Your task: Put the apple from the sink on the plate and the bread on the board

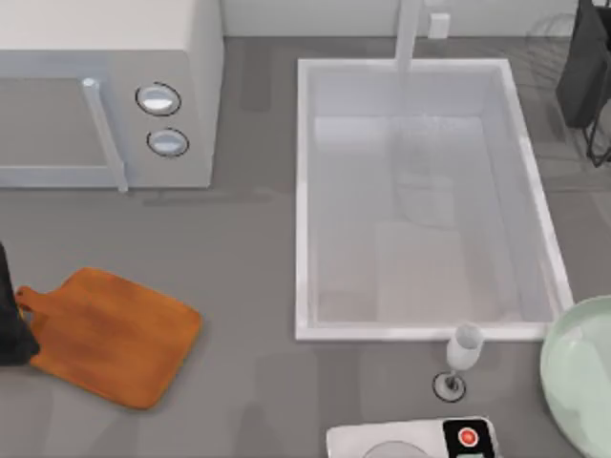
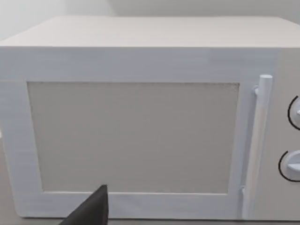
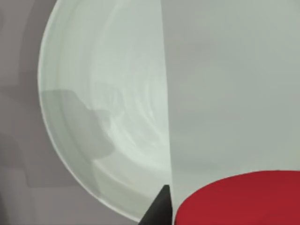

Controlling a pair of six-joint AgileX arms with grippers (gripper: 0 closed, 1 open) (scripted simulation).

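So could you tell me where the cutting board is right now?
The board lies flat at the top view's lower left, in front of the microwave.

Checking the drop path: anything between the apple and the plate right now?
Nothing visible. In the right wrist view the apple sits by the right claw, bare plate beyond it. From the top, the wine glass stands beside the plate, not on it. Left claw idles by the board.

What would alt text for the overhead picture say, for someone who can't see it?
A white sink with a faucet sits mid-table, nothing visible inside. A wooden board lies at left below a microwave; a green plate pokes in at right, a wine glass near it.
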